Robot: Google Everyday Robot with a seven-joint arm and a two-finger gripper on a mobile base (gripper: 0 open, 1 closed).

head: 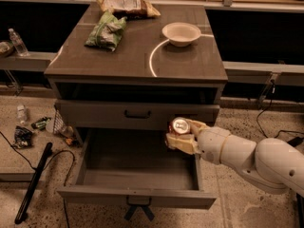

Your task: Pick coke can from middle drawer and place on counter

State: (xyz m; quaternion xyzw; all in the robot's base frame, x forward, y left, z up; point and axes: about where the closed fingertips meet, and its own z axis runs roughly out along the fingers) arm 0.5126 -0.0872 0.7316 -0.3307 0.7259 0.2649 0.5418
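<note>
My gripper (182,134) is shut on the coke can (178,127), a small red can with a silver top. It holds the can in the air above the right rear of the open middle drawer (137,196), in front of the shut drawer one tier higher (95,114). The middle drawer's grey interior shows nothing else inside. The counter (118,56) is the glossy grey-brown top with a curved white line, well above the can. My white arm (256,158) reaches in from the right.
On the counter lie a green snack bag (107,30), a brown chip bag (127,5) and a pale bowl (181,33). On the speckled floor at left are bottles (17,42), litter (21,136), a black rod (33,184) and cables.
</note>
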